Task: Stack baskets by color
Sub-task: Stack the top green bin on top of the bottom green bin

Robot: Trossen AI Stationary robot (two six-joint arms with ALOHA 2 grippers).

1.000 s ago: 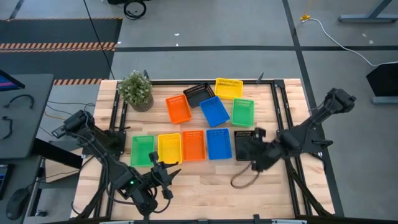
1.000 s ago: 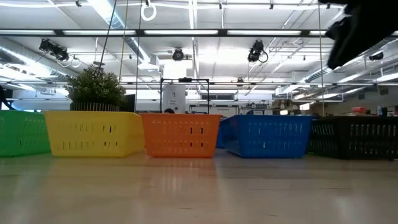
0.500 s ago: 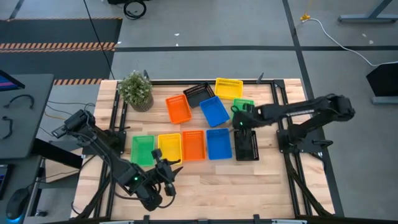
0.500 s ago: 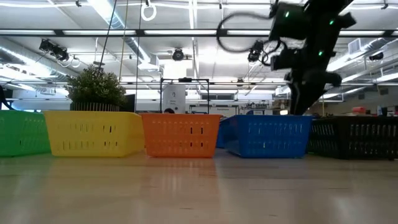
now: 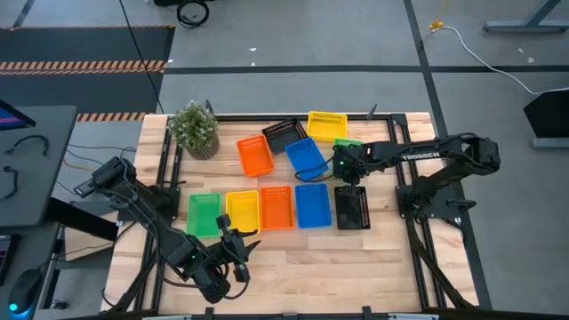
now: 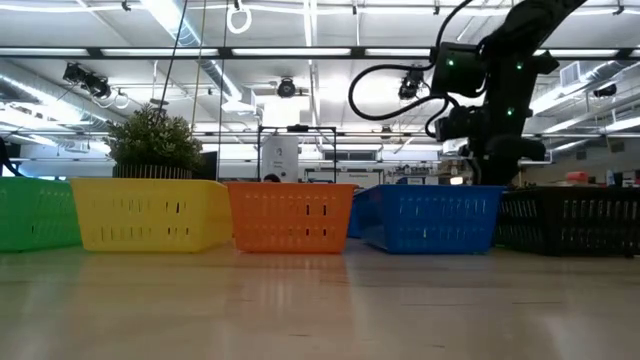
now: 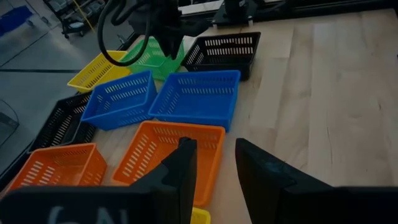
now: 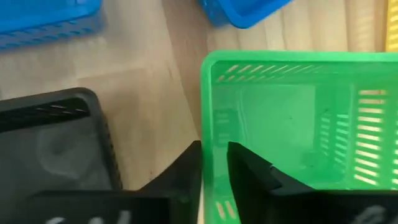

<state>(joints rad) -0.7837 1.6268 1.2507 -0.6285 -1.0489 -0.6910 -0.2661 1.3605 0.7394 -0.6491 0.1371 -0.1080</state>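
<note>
This is a large robotics lab or industrial workshop hall. A wooden table point(image 5: 293, 258) stands on a bare grey concrete floor point(image 5: 293, 36) marked with dark seams, and black-and-orange hazard striping point(image 5: 84, 65) lies on the floor beyond the table's far left corner. A white cable point(image 5: 484, 58) trails across the floor past the table's far right corner. Beside the table's left edge sits a grey desk point(image 5: 31, 169). Above the table, long strip lights point(image 6: 300, 52), exposed ceiling rails and hung cameras point(image 6: 287, 88) fill an open ceiling, with racks and equipment in the hall behind.
</note>
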